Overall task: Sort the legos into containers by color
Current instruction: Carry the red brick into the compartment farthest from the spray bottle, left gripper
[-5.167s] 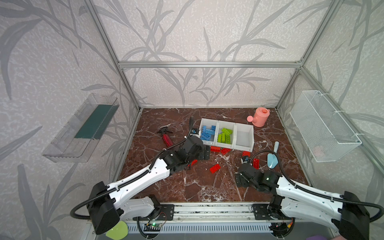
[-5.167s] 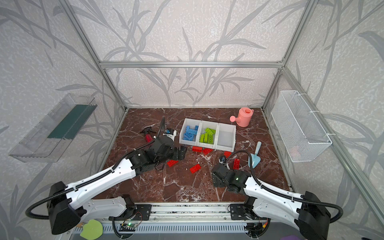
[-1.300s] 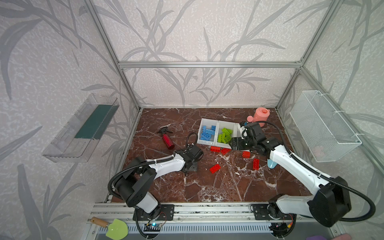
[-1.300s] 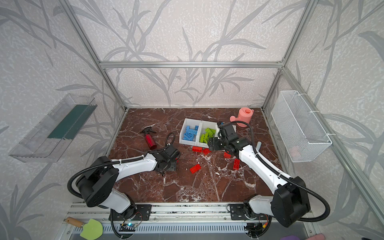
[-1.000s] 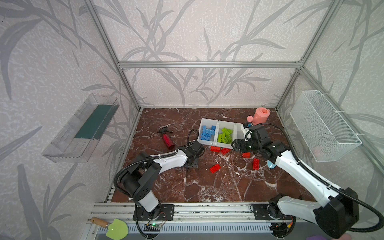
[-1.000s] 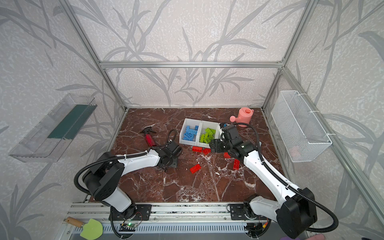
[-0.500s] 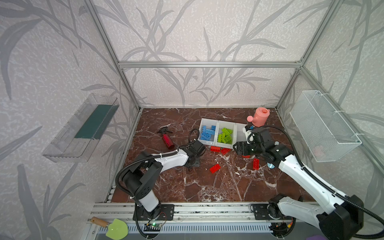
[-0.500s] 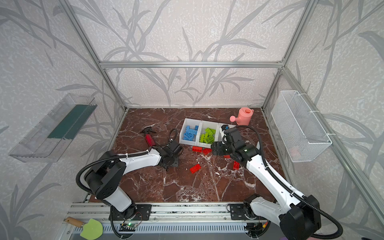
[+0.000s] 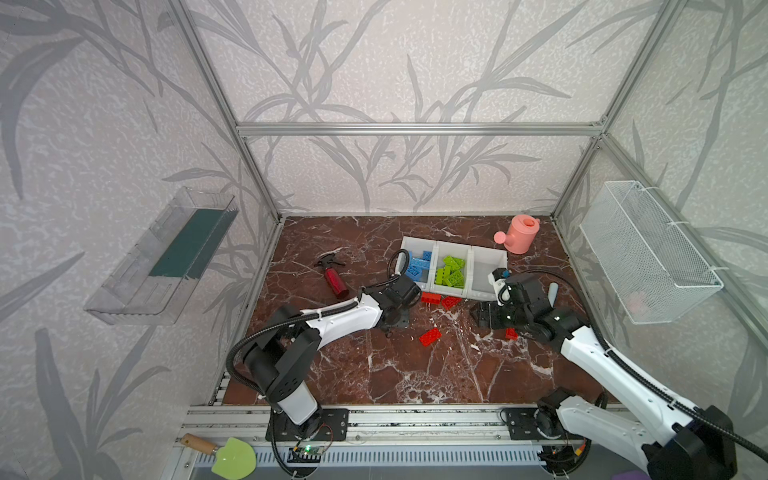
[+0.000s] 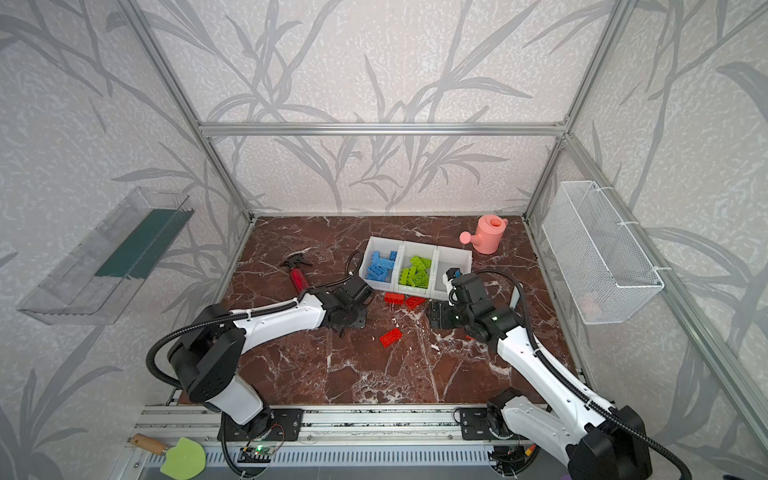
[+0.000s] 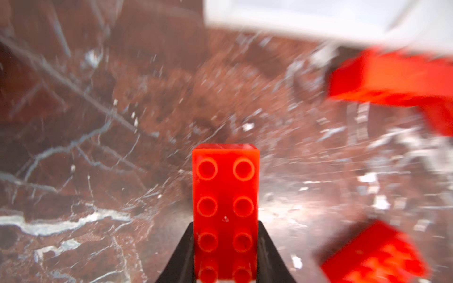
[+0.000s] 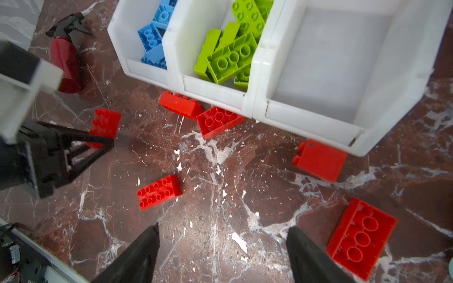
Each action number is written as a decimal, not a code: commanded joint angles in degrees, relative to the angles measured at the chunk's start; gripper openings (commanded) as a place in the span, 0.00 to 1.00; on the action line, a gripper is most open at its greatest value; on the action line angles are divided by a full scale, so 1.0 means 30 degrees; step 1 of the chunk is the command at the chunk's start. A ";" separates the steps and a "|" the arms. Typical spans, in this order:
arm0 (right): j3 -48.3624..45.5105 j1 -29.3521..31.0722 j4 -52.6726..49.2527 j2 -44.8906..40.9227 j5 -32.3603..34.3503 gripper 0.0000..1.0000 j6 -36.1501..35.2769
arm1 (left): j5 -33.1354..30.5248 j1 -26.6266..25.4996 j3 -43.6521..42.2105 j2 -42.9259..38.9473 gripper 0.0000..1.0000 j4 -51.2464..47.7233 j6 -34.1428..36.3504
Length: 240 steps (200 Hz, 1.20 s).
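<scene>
Left arm: the base is at the front-left rail and the elbow is folded up. The white forearm runs low over the table (image 9: 374,374) toward the bins. The wrist is bent so the left gripper (image 9: 394,323) points down at the marble, just in front of the left-hand bin. In the left wrist view its jaws are pinched on the held red brick (image 11: 225,196). The fingers sit on its two long sides, the studs face the camera, and the brick sticks out past the tips. Can't tell if the brick touches the marble.

Right arm: the base is at the front-right and a long white link rises inward. The wrist hangs over the table in front of the right-hand bin. The right gripper (image 12: 223,227) aims down toward the centre with its jaws spread wide, only bare marble between them.

The containers (image 12: 213,90) are three joined white bins at the back-centre of the table. The blue bricks (image 12: 153,41) are in the left bin and the green bricks (image 12: 230,56) in the middle one.

The loose red bricks (image 12: 159,192) lie on the marble:
- Two sit against the middle bin's front lip.
- One is by the right bin's front corner.
- One lies hollow side up just beside a right finger.
- One is between the two grippers.

A red spray bottle (image 9: 334,280) lies left of the bins.
</scene>
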 commanded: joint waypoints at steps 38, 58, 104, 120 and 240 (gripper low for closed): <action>-0.2798 0.0099 0.0734 -0.2657 -0.1446 0.82 0.0848 | 0.1163 -0.0894 0.4779 0.1004 0.26 0.0025 0.1552; -0.3922 0.0116 0.1604 -0.3482 -0.2495 0.82 0.0970 | 0.2175 -0.0909 0.6365 0.1984 0.26 0.0502 0.1959; -0.5374 0.0216 0.2143 -0.4946 -0.3261 0.82 0.1288 | 0.3582 -0.1090 1.1163 0.5001 0.27 0.0140 0.3048; -0.5693 0.0261 0.2254 -0.5219 -0.3244 0.82 0.1374 | 0.3939 -0.1146 1.2568 0.6119 0.27 0.0060 0.3348; -0.6145 0.0789 0.3215 -0.3772 -0.2677 0.81 0.1243 | 0.7957 -0.1568 2.3521 1.4627 0.26 -0.1145 0.4563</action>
